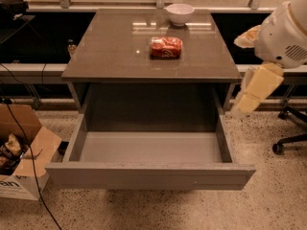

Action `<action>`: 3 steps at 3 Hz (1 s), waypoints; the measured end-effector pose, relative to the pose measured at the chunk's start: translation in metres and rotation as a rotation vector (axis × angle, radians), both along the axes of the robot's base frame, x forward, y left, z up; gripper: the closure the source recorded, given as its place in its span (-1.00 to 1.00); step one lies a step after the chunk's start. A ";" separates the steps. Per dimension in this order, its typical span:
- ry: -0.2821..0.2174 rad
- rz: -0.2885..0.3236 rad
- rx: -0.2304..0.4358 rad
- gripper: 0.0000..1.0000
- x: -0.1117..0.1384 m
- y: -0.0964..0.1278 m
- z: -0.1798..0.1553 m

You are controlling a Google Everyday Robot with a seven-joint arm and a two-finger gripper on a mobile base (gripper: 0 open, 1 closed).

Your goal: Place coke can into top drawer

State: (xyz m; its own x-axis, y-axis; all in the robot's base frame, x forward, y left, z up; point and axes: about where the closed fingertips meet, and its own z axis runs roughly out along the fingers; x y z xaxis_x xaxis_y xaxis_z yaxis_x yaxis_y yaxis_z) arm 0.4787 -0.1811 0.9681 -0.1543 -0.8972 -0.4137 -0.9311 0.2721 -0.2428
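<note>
One coke can (166,47) lies sideways on the cabinet (110,56) — top drawer (148,175) open below, gripper (254,91) off right — open and empty.

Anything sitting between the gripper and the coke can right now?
No. In the camera view only bare tabletop separates the coke can from the gripper, which hangs beyond the tabletop's right front corner. The white bowl stands behind the can.

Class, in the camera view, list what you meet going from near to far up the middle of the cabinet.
Open shallow grey top drawer → red metal coke can lying on its side → round white bowl. The robot's cream claw hangs off to the right, beside the cabinet.
</note>
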 end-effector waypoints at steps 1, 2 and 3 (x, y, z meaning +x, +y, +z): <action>-0.016 0.028 0.149 -1.00 0.039 0.029 -0.009; -0.040 0.018 0.214 -1.00 0.065 0.040 -0.011; -0.064 0.015 0.240 -1.00 0.098 0.042 -0.014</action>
State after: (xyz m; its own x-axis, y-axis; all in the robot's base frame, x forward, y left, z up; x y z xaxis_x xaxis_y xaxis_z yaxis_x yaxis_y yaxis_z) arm 0.5764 -0.1395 0.9546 -0.1089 -0.7743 -0.6234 -0.9203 0.3156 -0.2313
